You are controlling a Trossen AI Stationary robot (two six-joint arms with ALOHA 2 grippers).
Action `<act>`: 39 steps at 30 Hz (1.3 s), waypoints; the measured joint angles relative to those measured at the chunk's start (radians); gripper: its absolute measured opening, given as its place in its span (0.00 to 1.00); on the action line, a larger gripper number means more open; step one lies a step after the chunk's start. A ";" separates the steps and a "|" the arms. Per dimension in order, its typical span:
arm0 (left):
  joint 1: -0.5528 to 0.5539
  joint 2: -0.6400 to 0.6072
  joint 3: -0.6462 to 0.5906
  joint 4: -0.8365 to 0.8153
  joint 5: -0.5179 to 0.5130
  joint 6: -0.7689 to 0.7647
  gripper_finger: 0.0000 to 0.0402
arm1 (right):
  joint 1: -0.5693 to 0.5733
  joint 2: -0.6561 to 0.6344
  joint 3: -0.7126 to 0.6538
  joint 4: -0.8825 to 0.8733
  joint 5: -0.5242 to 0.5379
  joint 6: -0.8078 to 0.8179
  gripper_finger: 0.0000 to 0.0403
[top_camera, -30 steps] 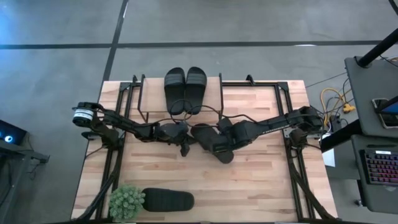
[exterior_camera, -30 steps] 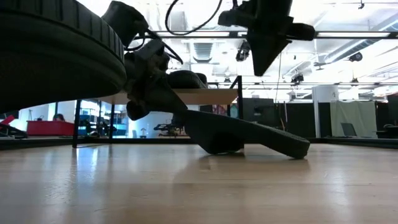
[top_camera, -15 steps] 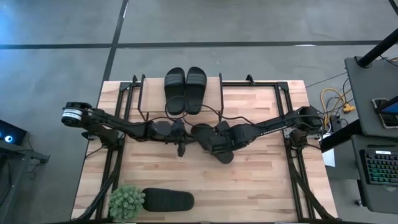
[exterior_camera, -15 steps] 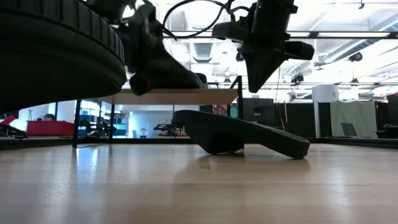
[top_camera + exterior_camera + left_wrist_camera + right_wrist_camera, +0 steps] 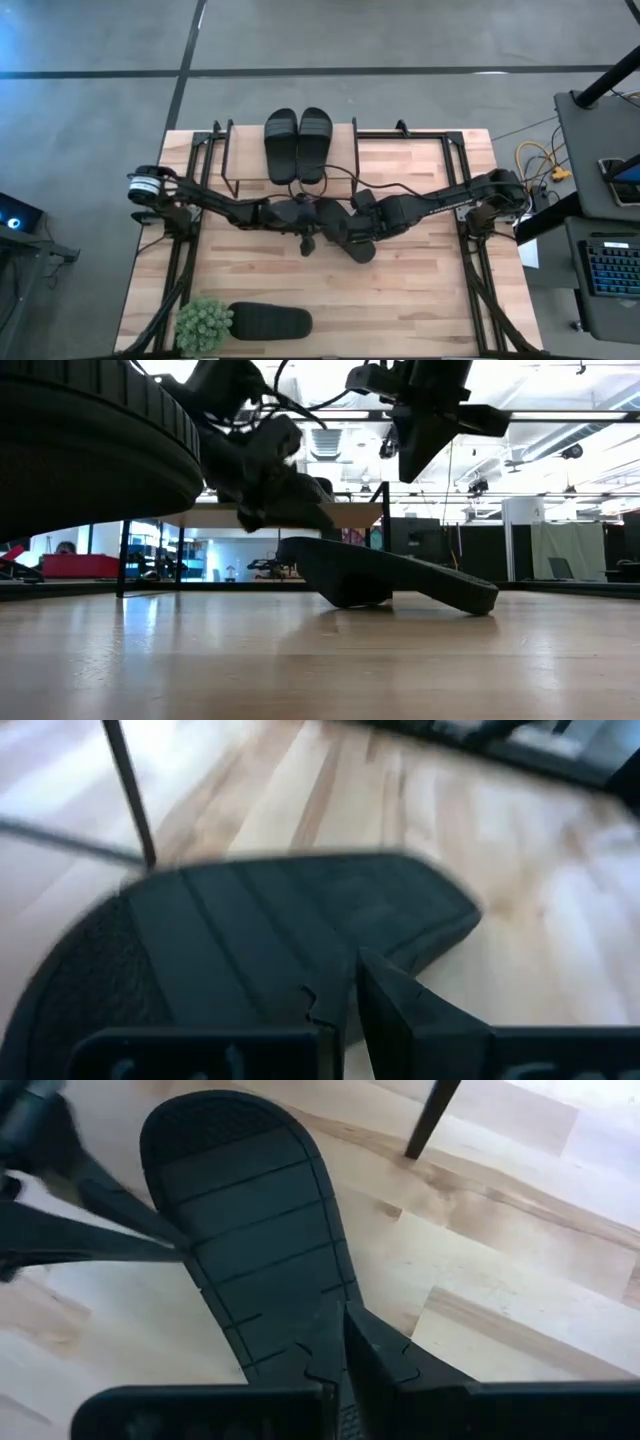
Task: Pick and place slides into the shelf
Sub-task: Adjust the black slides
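Position was what changed: half a second before, your left pincer (image 5: pixel 306 238) hung back and raised; it had now swung in above the black rubber slide sandal (image 5: pixel 400 575) at mid-surface. That sandal lay sole-up and tilted on the pale wooden surface (image 5: pixel 420 290), just before the low wood-topped, black-legged shelf (image 5: pixel 350 516). Both pincers were clenched on nothing, the right one (image 5: pixel 415 465) hovering above the sole. You were neither nudging the sandal over nor lifting it. Two matching sandals (image 5: pixel 298 145) sat on the shelf; a fourth (image 5: pixel 270 322) waited beside the small green potted plant (image 5: pixel 204 323).
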 joint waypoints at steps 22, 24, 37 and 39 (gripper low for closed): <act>-0.079 -0.188 -0.174 -0.311 0.057 -0.289 0.03 | -0.002 -0.001 -0.041 0.021 -0.002 0.000 0.02; -0.092 -0.235 -0.181 -0.298 0.037 -0.302 0.03 | -0.002 -0.001 -0.041 0.044 -0.003 0.000 0.02; -0.142 -0.384 -0.185 -0.087 -0.121 -0.210 0.03 | 0.002 0.084 -0.045 0.162 -0.092 -0.024 0.02; -0.142 -0.345 -0.185 -0.046 -0.078 -0.195 0.03 | 0.007 0.089 -0.045 0.164 -0.089 -0.008 0.02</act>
